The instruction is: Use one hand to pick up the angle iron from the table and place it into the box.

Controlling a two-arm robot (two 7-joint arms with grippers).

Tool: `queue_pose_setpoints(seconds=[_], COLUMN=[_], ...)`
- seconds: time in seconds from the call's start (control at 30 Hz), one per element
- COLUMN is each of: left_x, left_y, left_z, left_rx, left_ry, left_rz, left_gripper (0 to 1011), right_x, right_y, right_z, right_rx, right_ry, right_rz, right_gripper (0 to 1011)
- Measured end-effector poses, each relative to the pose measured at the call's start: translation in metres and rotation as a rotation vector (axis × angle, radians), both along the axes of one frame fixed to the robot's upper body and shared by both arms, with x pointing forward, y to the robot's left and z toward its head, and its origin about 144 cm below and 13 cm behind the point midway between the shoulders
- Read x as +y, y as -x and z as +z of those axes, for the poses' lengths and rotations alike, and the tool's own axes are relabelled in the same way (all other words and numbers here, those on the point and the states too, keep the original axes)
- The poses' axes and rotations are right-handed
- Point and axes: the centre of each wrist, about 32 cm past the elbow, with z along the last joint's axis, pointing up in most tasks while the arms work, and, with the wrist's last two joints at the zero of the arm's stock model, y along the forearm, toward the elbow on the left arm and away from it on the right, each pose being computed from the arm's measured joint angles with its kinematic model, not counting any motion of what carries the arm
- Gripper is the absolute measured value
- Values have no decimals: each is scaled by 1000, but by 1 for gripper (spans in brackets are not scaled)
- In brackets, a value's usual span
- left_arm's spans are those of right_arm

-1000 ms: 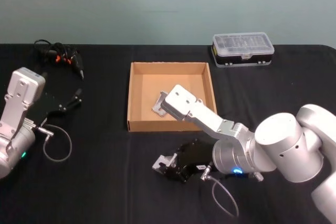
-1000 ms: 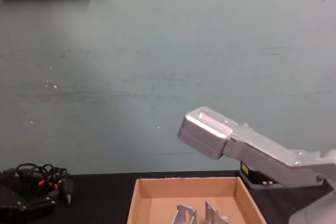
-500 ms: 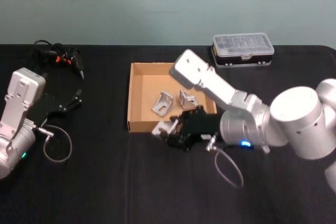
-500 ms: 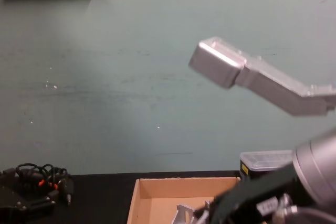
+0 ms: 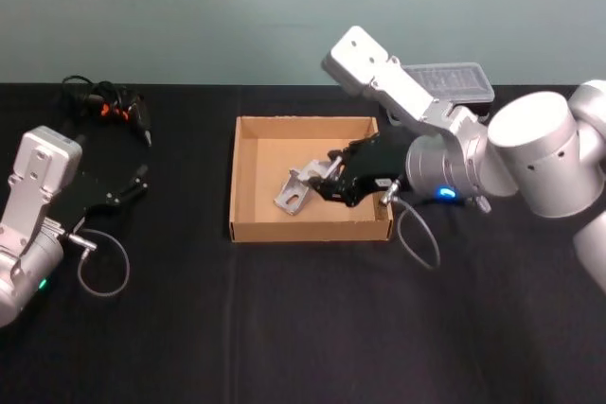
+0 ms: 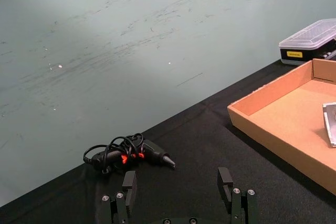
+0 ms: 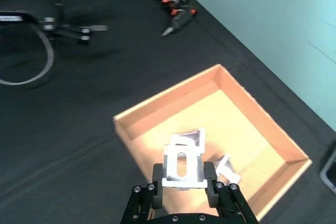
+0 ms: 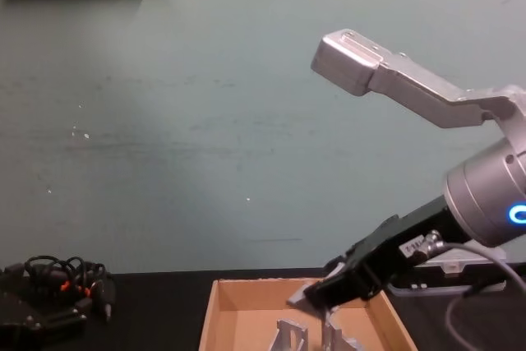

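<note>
Left gripper [image 5: 133, 182] sits parked on the worktop [image 5: 284, 328], fingers spread, empty. Right gripper [image 5: 331, 177] has carried the angle iron [image 7: 182, 167] up off the worktop and now hangs over the box [image 5: 248, 226], clamped on it. Only the drop is left, I'd say.

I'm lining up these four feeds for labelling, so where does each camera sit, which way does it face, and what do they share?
Head: high, looking down at the table; both arms show, right gripper holding an angle iron above the box.
Chest: low, facing the wall across the box; right arm shows.
Left wrist: on the parked left arm, looking over the left gripper, open.
Right wrist: looking down past the right gripper into the box.
All four share the box.
</note>
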Motion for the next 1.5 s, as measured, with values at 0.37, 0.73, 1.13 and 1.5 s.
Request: queue_pose_setpoints(seconds=[0.37,0.73,1.13,1.5], left_x=[0,0,0,0], left_y=[0,0,0,0], left_z=[0,0,0,0], left_rx=[0,0,0,0], left_ry=[0,0,0,0], left_rz=[0,0,0,0], left_gripper=[1011,1011,1011,1012], right_x=[-9,-7,-1,2], right_y=[-37,-61,-85,-99], right_z=[-6,-19,-32,-47], right_rx=[4,-5,20,65], right_ry=[-19,-13,1,8], right_rz=[-117,-209,-248,-248], right_gripper=[452,453,452,453])
